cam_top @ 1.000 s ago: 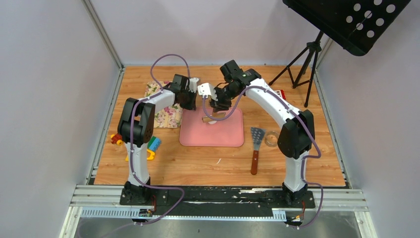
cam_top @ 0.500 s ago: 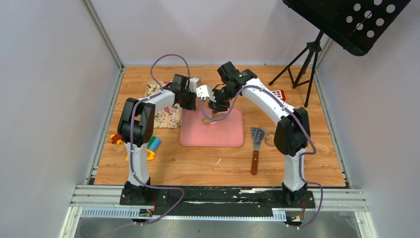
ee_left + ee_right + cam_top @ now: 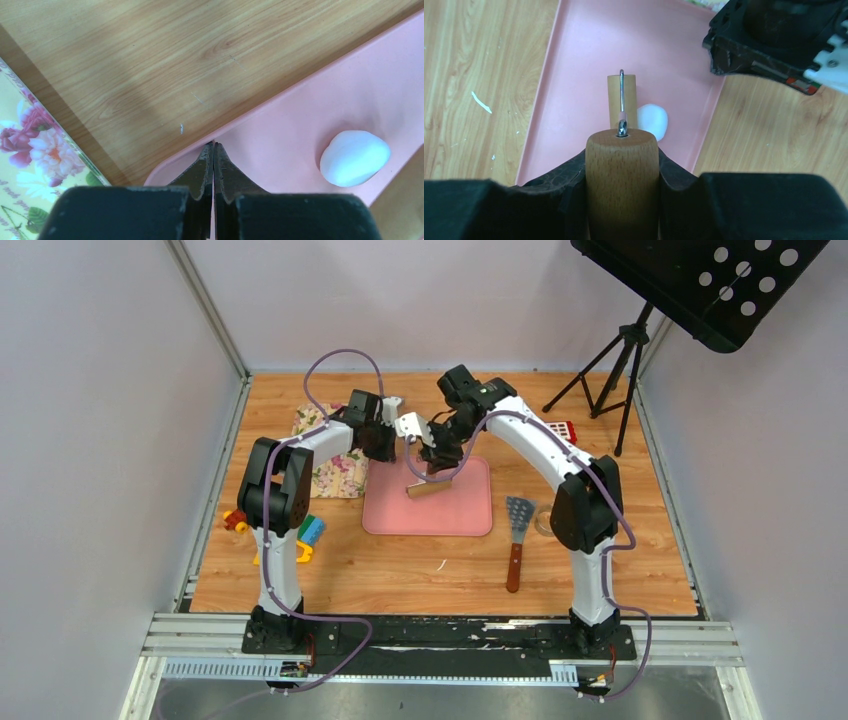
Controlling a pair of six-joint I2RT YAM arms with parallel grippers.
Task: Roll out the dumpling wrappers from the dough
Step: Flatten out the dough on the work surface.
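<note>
**A:** The right gripper [image 3: 621, 167] is clenched round the pale wooden handle [image 3: 622, 200] of a small rolling pin [image 3: 428, 487]. A thin metal wire [image 3: 622, 92] runs forward from the handle to the short wooden barrel [image 3: 630, 102].

**B:** And the dough?

**A:** The soft white dough ball [image 3: 653, 121] lies on the pink silicone mat [image 3: 589, 60]. It is just beside the barrel, on its right in the wrist view, not under it. It looks plump and unflattened, and no round wrappers are in sight.

**B:** The other arm?

**A:** The left gripper [image 3: 213, 157] is closed on nothing, with its tips at the mat's edge near a corner. I cannot tell whether it is pressing down.

**B:** So how should the rolling go?

**A:** I'd shift the barrel sideways until it is centred over the ball, then lower it squarely. Light, even strokes in changing directions should spread the dough evenly. Pressing too hard may make the dough stick or the mat creep, so pinning that corner would help.
</note>
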